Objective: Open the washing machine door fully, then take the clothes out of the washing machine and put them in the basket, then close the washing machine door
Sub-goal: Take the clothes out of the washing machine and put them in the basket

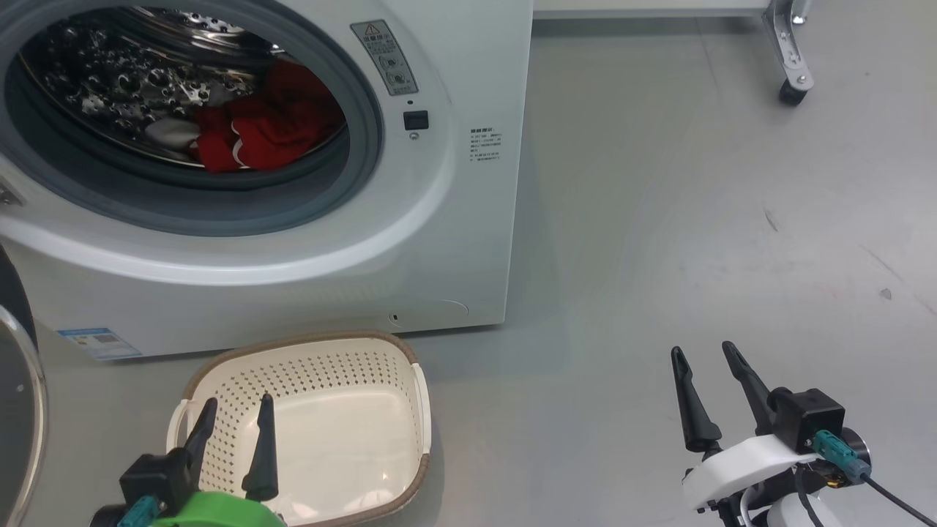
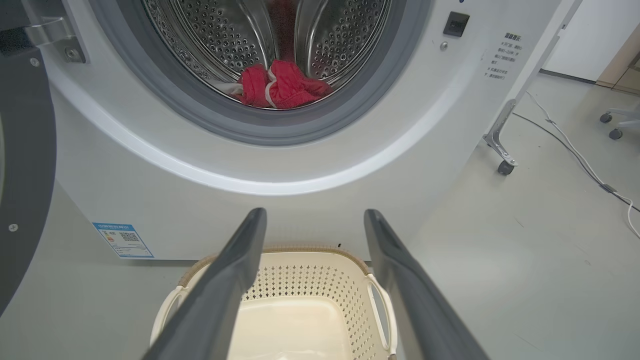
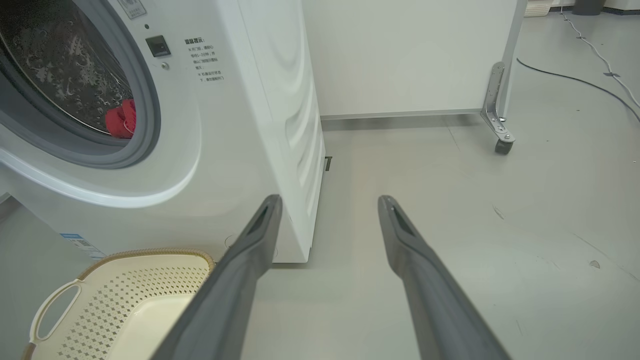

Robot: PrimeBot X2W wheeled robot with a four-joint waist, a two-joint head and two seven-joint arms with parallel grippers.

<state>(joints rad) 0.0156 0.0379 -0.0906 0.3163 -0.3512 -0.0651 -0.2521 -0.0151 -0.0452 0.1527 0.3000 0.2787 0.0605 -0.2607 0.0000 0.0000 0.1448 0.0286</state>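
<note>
The washing machine (image 1: pixel 468 241) stands on the grey floor (image 1: pixel 659 219) with its round mouth uncovered. The washing machine door (image 1: pixel 16 395) is swung out to the robot's left, and shows as a dark glossy edge at the left border of the head view.

The clothes (image 1: pixel 272 121) - 1 red bundle with white trim - lie at the bottom of the steel drum (image 1: pixel 124 66), toward the right side of the opening.

The basket (image 1: pixel 329 337) sits upright on the floor just in front of the machine, below the drum mouth, with its cream bottom showing.

The left end effector (image 1: pixel 238 400) hovers over the near left part of the basket. Its 2 dark fingers are spread wide, with nothing between them, and point toward the machine's front.

The right end effector (image 1: pixel 702 348) hangs over bare floor, well to the right of the machine and apart from the basket. Its 2 fingers are also parted and grip nothing.

A small blue label (image 1: pixel 99 342) sits low on the machine's front at the left. A metal leg with a caster (image 1: pixel 792 69) stands farther back on the right, and a cable (image 3: pixel 575 75) trails across the floor beyond it.
</note>
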